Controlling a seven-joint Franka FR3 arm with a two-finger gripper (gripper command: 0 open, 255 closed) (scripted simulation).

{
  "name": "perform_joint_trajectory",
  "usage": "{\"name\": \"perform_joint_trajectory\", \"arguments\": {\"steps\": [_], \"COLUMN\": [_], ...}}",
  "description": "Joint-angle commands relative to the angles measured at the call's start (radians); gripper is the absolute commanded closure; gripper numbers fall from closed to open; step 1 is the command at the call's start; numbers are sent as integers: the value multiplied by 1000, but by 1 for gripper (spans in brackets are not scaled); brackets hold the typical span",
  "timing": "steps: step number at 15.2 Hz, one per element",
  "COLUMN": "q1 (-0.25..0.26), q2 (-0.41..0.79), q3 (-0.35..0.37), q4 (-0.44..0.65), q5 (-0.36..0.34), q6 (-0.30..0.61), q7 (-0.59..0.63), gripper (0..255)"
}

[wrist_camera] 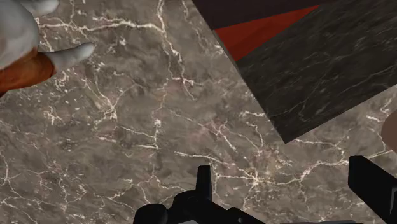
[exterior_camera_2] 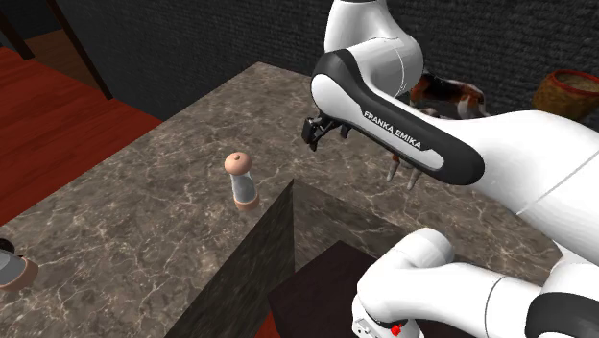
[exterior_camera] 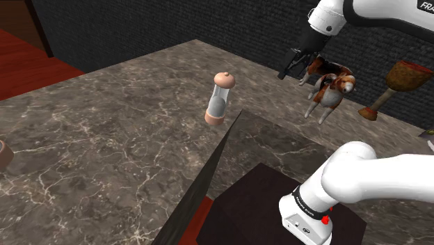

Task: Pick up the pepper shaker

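Observation:
The pepper shaker (exterior_camera: 220,97) (exterior_camera_2: 241,181) is a clear cylinder with a pinkish-tan base and a rounded cap. It stands upright on the brown marble counter (exterior_camera: 104,139), close to the corner of the counter's cut-out. My black gripper (exterior_camera: 292,64) (exterior_camera_2: 317,132) hangs above the counter, well to the shoulder view's right of the shaker and apart from it. In the wrist view the gripper (wrist_camera: 286,188) is open, with only bare marble between its fingers (wrist_camera: 203,181). A tan sliver (wrist_camera: 390,130) beside one finger may be the shaker.
A brown-and-white dog figurine (exterior_camera: 328,87) (exterior_camera_2: 446,94) (wrist_camera: 25,51) stands just beyond the gripper. A wooden goblet (exterior_camera: 402,80) (exterior_camera_2: 573,88) is farther right. Another brown object (exterior_camera: 3,154) (exterior_camera_2: 11,271) sits at the counter's left edge. The dark stand (exterior_camera: 264,202) is in the cut-out.

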Motion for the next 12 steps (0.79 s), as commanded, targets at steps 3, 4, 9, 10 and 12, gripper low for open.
{"name": "perform_joint_trajectory", "arguments": {"steps": [3, 4, 9, 10, 12], "q1": [20, 30, 72, 80, 95], "q2": [65, 97, 265, 299, 369], "q3": [30, 45, 114, 127, 154], "q4": [48, 74, 214, 244, 309], "q5": [23, 34, 81, 89, 102], "q6": [-10, -15, -49, -58, -76], "q7": [19, 28, 73, 82, 100], "gripper": [0, 0, 0, 0, 0]}}
